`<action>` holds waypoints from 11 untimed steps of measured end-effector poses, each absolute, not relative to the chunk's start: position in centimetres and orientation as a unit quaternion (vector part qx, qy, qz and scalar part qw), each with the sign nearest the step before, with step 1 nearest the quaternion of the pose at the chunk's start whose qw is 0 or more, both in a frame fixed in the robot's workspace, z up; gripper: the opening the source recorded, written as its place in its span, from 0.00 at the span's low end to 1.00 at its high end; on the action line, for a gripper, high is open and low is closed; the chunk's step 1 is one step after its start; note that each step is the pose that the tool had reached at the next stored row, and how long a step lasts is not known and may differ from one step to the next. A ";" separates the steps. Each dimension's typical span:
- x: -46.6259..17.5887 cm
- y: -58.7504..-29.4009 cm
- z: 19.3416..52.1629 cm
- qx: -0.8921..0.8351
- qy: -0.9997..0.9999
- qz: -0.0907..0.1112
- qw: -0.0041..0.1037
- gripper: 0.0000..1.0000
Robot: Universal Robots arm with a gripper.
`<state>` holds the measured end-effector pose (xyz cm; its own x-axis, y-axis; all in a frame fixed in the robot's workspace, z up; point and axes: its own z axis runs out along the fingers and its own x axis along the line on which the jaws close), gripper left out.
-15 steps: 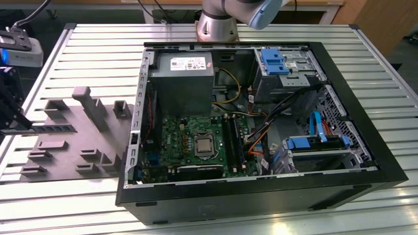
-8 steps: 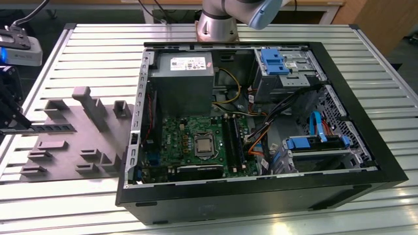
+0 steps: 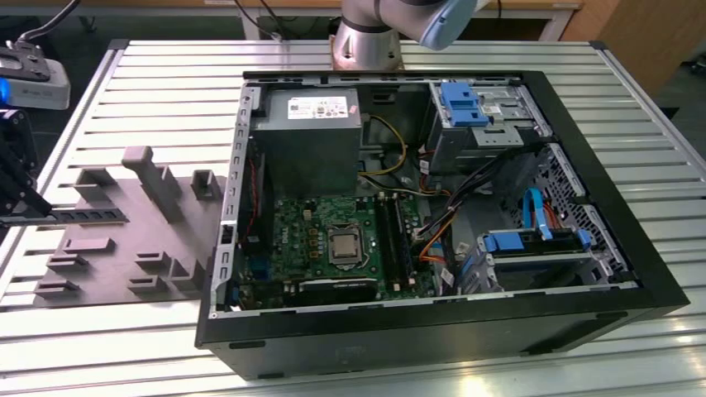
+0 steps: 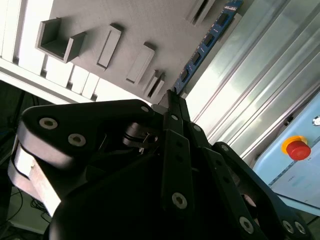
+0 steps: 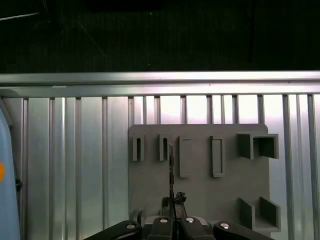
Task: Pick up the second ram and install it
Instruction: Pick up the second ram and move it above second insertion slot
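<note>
Because the strip is thin and flat, the gripper (image 3: 39, 217) takes it by one end. In the exterior view this happens at the far edge of the exterior view's left. The second ram (image 3: 94, 217) juts from the dark fingers toward the open computer case (image 3: 441, 331), over a grey fixture plate (image 3: 111, 277). The ram appears to be clear of the plate's holders, though I cannot be sure it touches nothing. It is well apart from the green motherboard (image 3: 298, 231) and its long black memory slots (image 3: 392, 240). The plate's grey uprights (image 3: 141, 169) and the case's raised silver wall stand between the ram and the board. Cables crowd the slots on the exterior view's right. The processor socket (image 3: 344, 244) lies on their other side.

In the second wrist view, the gripper (image 4: 171, 97) has its fingers drawn narrow, meeting at the tips. The second ram (image 4: 207, 45) runs away from those tips as a blue-edged strip lined with dark chips, so the fingers seem clamped on its near end. It hangs beside the edge of the fixture plate (image 4: 125, 25). The slatted metal table (image 4: 260, 75) is open on the other side. A red stop button (image 4: 299, 149) sits off to one corner.

In the first wrist view, the second ram (image 5: 171, 170) shows edge-on as a thin dark line rising from the gripper (image 5: 172, 207). It lies between a narrow slot holder (image 5: 164, 148) and a wider rectangular frame (image 5: 185, 157) on the fixture plate (image 5: 210, 200). Bare table slats (image 5: 75, 150) stretch to either side.
</note>
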<state>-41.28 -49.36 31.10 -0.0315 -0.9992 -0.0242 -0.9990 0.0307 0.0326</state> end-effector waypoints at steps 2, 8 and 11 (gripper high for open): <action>-41.3 -49.4 31.2 0.696 -0.718 -0.020 0.003 0.12; -41.3 -49.3 31.3 0.696 -0.718 -0.020 0.003 0.12; -41.3 -49.3 31.4 0.696 -0.718 -0.020 0.003 0.12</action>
<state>-41.28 -49.34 31.42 -0.0315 -0.9992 -0.0242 -0.9990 0.0307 0.0325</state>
